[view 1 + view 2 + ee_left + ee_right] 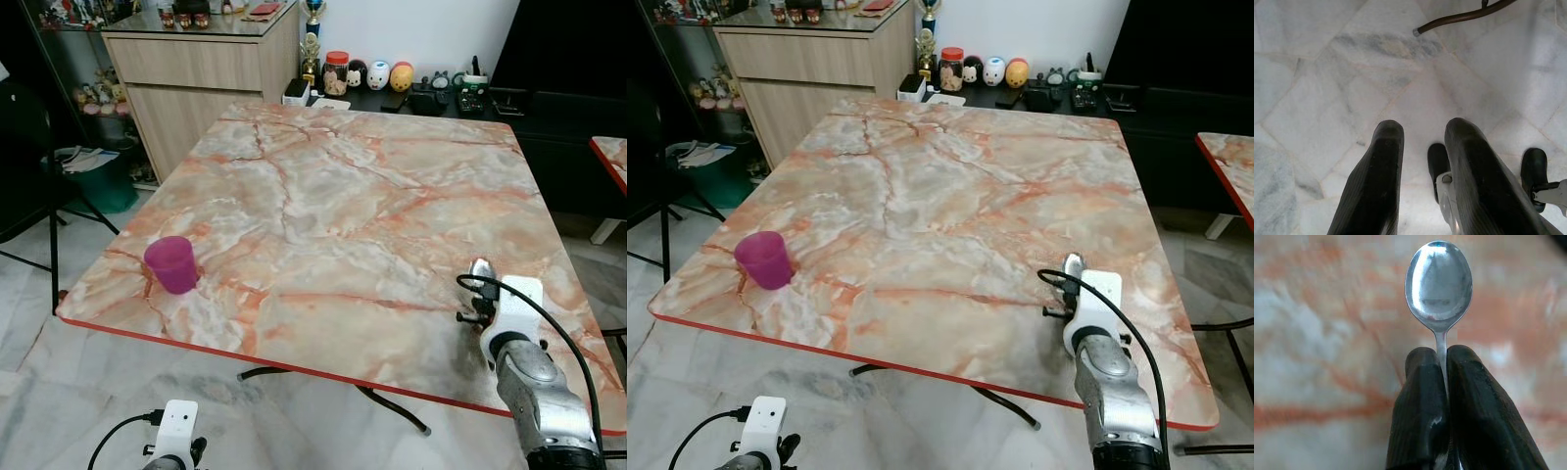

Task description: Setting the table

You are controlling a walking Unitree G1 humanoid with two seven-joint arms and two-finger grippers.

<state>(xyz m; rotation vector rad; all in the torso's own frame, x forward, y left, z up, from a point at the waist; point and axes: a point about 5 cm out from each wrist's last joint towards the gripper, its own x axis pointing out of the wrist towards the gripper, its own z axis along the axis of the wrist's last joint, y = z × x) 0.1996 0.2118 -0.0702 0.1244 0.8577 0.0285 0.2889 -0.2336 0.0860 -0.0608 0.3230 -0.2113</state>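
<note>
— Over the near right part of the pink-veined marble table (323,196), what do we see from the head?
— Our right gripper (1441,363); a magenta plastic cup (172,263) stands far left.
— Right wrist?
— Fingers clamp a shiny metal spoon (1439,281), bowl jutting beyond the tips.
— Left wrist?
— Our left gripper (1425,139), parted, above the floor.

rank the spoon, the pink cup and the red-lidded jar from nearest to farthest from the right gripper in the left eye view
1. spoon: pinched in the right gripper, its bowl sticking out past the jaws over the table's near right part.
2. pink cup: across the marble table near its left front corner.
3. red-lidded jar: beyond the table's far edge, on the dark low cabinet with the round toys.
</note>
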